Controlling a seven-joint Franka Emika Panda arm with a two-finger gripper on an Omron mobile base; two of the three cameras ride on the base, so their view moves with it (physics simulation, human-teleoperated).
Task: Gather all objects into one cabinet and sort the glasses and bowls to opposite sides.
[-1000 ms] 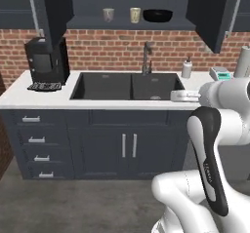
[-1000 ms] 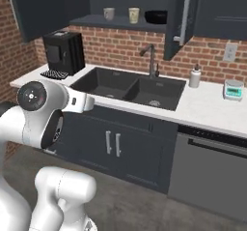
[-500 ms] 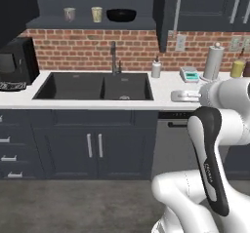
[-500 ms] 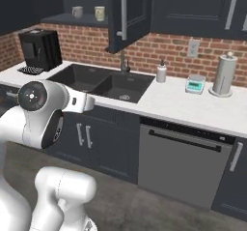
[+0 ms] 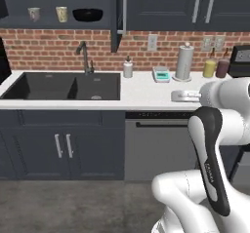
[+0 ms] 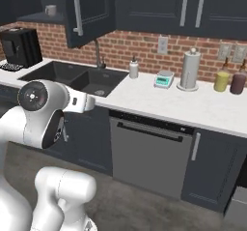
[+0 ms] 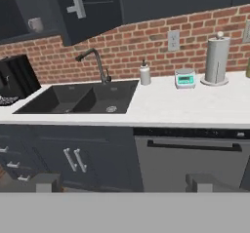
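Charcoal cabinet: dark charcoal-blue wall cabinet (image 5: 58,5) above the sink, its tall door (image 6: 89,12) with a long silver bar handle (image 6: 75,8) swung open toward the room; dark inner shelf (image 5: 53,26) exposed.
Shelf contents: small pale grey handled mug (image 5: 33,14) at the left, beige handled mug (image 5: 61,13) just beside it, wide shallow glossy black bowl (image 5: 88,15) to their right; all three upright on the shelf, none touching.
Hand view of shelf: one pale mug (image 7: 34,24) shows past the door edge.
End effector: two grey fingertips (image 7: 46,183) spread wide at the bottom of the hand view, nothing between them, end effector (image 7: 124,183) held out in front of the lower cabinets and well apart from the shelf.
Worktop: white worktop (image 5: 146,93) running right from a black double sink (image 5: 63,86) with a dark curved tap (image 5: 84,56).
Worktop items: white soap dispenser bottle (image 5: 128,67) beside the sink, small teal kitchen scale (image 5: 161,74), upright paper towel roll on a stand (image 5: 184,62), yellow bottle (image 5: 210,67) and dark maroon bottle (image 5: 222,67) near the brick wall.
Far left: black coffee machine (image 6: 20,46) on the worktop left of the sink.
Below worktop: grey dishwasher front (image 5: 158,146) to the right of the sink's double doors (image 5: 63,146).
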